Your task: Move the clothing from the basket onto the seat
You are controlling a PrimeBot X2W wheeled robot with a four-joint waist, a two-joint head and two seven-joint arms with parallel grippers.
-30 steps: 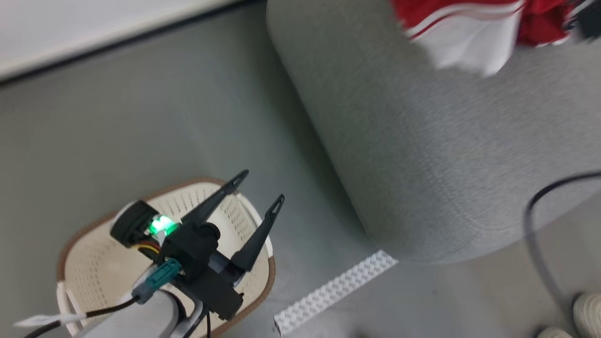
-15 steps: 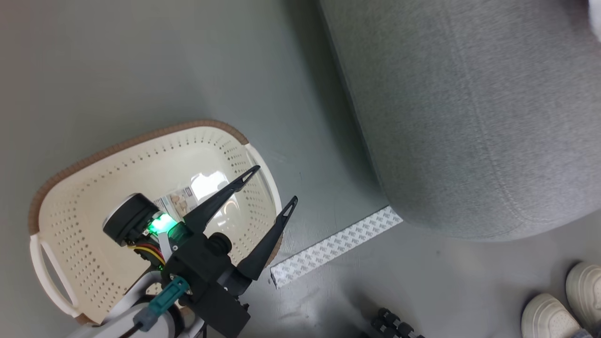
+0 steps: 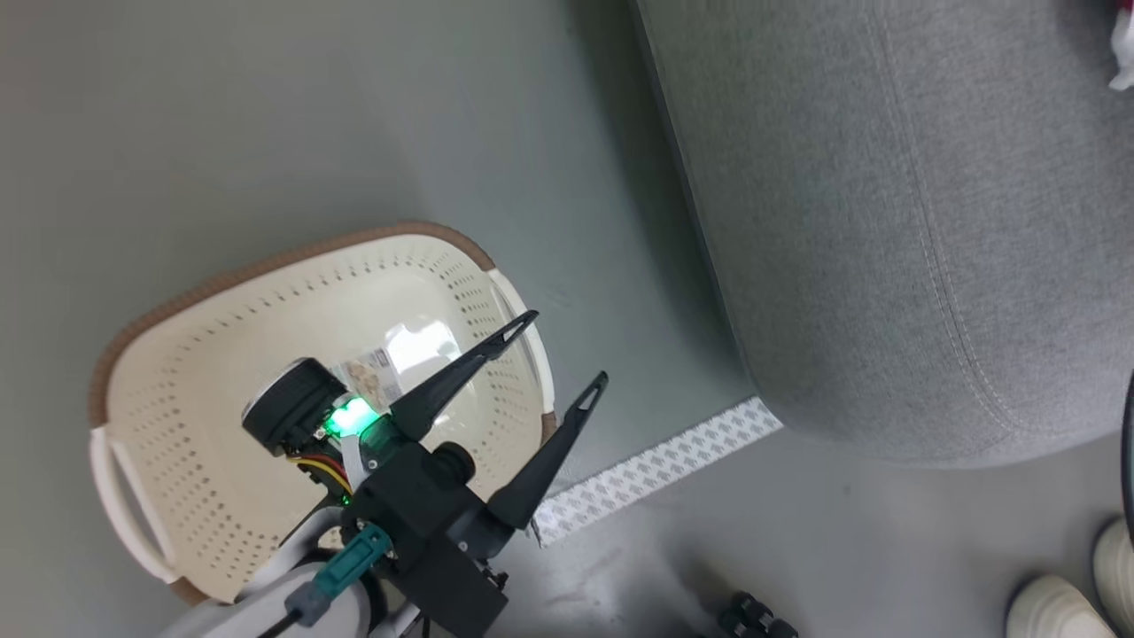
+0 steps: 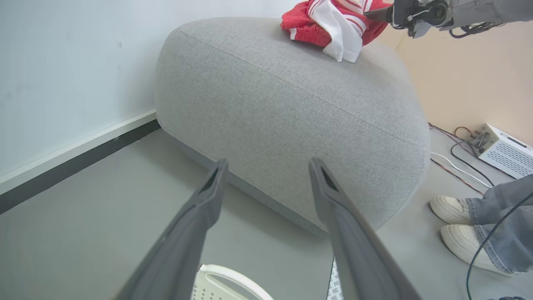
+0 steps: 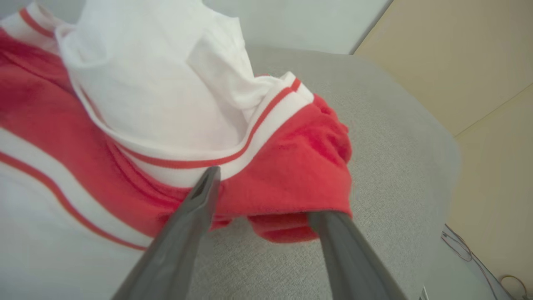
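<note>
Released from right hand (image 5: pixel 264 193) a moment ago, now spread wide; clothing (image 5: pixel 125 125) lying bunched on the seat (image 5: pixel 395 146). Left hand (image 3: pixel 567 346) splayed, unladen, over bare basket (image 3: pixel 292 259) (transfer effectively done, by the look).

No legible text; basket (image 3: pixel 204 381) sticker (image 3: pixel 376 372) print unreadable.

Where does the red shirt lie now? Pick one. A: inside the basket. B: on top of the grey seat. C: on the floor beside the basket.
B: the clothing lies bunched on top of the seat, and the basket has no shirt in it.
</note>
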